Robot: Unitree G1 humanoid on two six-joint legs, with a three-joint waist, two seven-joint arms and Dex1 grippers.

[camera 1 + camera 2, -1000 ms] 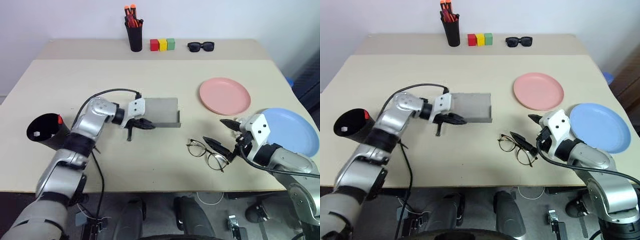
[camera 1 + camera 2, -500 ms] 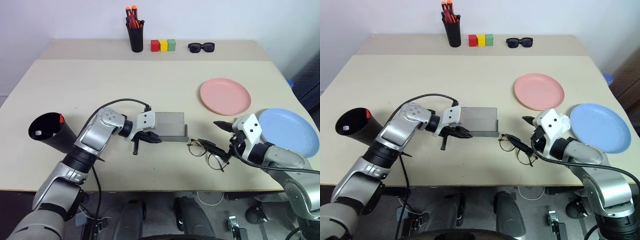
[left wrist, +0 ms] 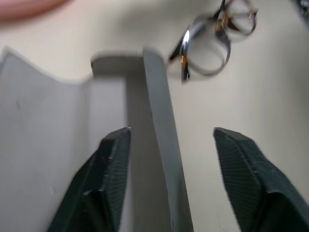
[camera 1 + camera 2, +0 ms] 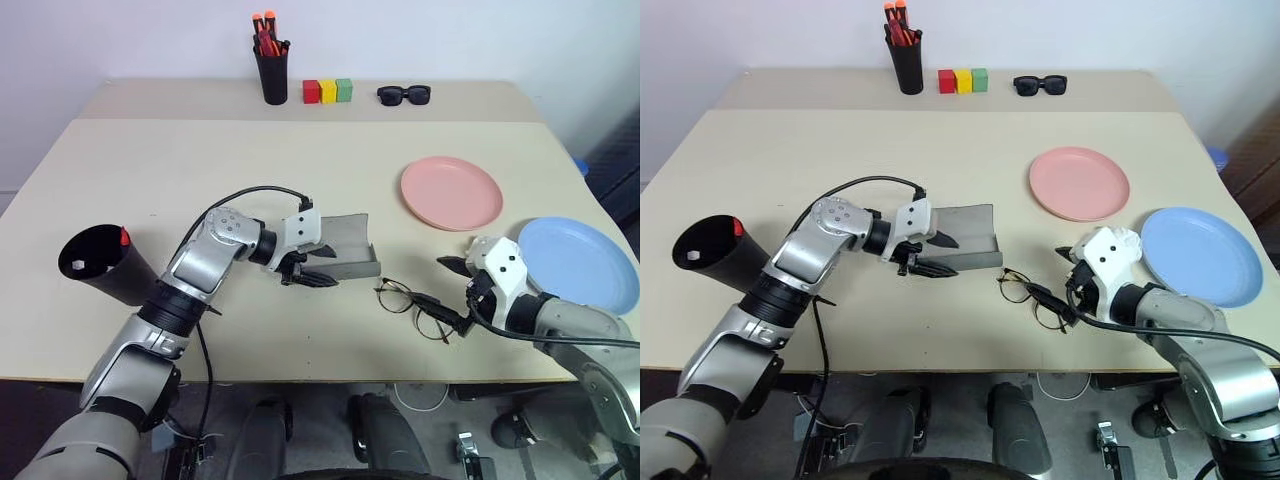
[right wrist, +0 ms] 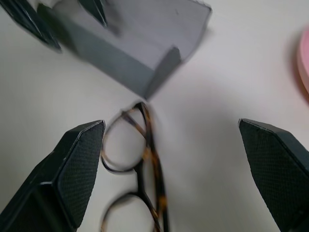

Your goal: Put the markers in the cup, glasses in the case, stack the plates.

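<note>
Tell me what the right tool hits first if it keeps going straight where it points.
Probably the thin wire-framed glasses, lying on the table between the right tool's open fingers; beyond them stands the grey felt case.

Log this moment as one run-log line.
left tool: open, straddling case wall | right tool: open over glasses | glasses: on table, beside case | plates: unstacked

A broad stretch of bare worktop (image 4: pixel 200 160) is left open between the far row of objects and the grey case (image 4: pixel 345 250) at centre. The near-centre route is blocked by the case and the glasses (image 4: pixel 412 305) just beside its end. Passage on the right is narrowed by the pink plate (image 4: pixel 451 192) and blue plate (image 4: pixel 578 262), and the left edge is occupied by the upright black cup (image 4: pixel 95 265).
</note>
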